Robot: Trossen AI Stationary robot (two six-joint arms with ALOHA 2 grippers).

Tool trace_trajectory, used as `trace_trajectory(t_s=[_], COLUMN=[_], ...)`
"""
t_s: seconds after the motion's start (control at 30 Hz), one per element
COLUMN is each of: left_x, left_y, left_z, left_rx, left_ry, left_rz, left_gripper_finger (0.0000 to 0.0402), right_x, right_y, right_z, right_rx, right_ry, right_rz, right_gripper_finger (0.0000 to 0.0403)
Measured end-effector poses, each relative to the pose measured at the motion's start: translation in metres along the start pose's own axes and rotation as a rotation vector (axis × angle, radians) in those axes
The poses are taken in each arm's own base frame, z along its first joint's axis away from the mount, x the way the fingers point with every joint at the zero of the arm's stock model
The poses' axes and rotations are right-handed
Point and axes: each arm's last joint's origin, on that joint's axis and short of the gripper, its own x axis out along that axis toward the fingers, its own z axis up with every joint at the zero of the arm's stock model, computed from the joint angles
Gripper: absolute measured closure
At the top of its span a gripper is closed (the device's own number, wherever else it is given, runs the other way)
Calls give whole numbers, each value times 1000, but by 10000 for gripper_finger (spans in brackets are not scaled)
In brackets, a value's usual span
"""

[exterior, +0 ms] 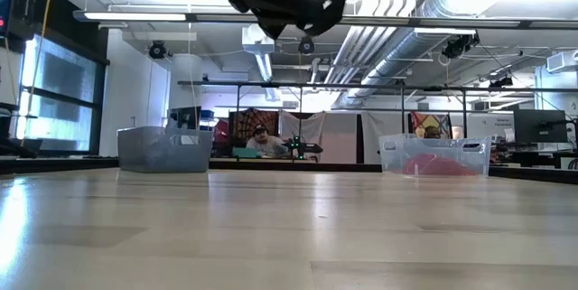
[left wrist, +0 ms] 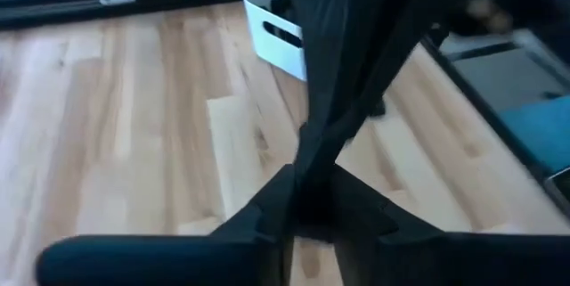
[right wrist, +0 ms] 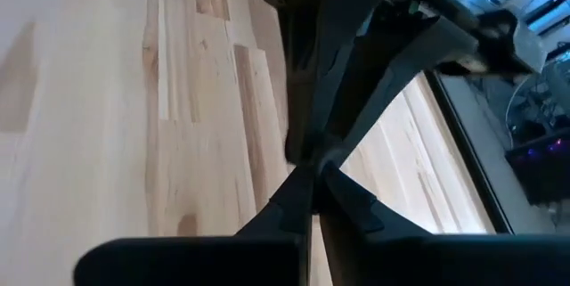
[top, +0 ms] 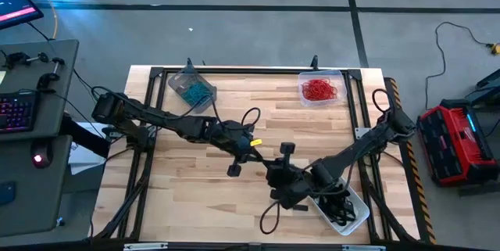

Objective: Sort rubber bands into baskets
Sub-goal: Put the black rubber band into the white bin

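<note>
My two grippers meet tip to tip above the middle of the table. My left gripper (top: 264, 160) comes from the left and my right gripper (top: 275, 170) from the right; both slant down. My right gripper (right wrist: 307, 179) is shut. No rubber band shows between the tips in any view. A grey-tinted basket (top: 191, 87) at the far left holds teal rubber bands. A clear basket (top: 320, 88) at the far right holds red ones. A whitish basket (top: 341, 208) at the near right holds black ones. My right gripper has its shut fingertips (right wrist: 301, 163) right against the tips of the left gripper, high above the table. Whether a rubber band is pinched there I cannot tell; the dark fingers of both arms cover the spot.
The bare wooden table (top: 187, 188) lies under both grippers. A dark frame runs along the table's edges (top: 234, 71). In the low view the grey basket (exterior: 163, 150) and the clear basket (exterior: 433, 156) stand at the far edge; a person sits in the room behind.
</note>
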Motion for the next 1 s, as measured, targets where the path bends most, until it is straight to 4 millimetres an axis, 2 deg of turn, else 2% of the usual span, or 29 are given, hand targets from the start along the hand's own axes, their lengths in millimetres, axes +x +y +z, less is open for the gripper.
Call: trace_trajectory(t_s=[0.33, 0.43, 0.57, 0.73, 0.87, 1.0], left_x=[0, 1, 4, 6, 6, 6], left_y=[-1, -1, -2, -3, -3, -3], left_z=[3, 2, -9, -18, -17, -18], left_rx=[53, 43, 22, 8, 9, 0], left_ry=[-30, -49, -81, -112, -115, -113], left_rz=[18, 16, -11, -15, -15, -16], left_gripper_finger=[272, 255, 242, 238, 238, 238], right_x=[-49, -64, -88, -112, -115, -105], right_y=[-2, 3, 8, 14, 21, 27], right_z=[-1, -9, -23, -40, -50, -61], right_rx=[122, 184, 298, 412, 435, 450], right_ry=[193, 320, 560, 812, 865, 891], right_rz=[55, 131, 203, 207, 196, 199], right_gripper_finger=[402, 402, 402, 402, 402, 403])
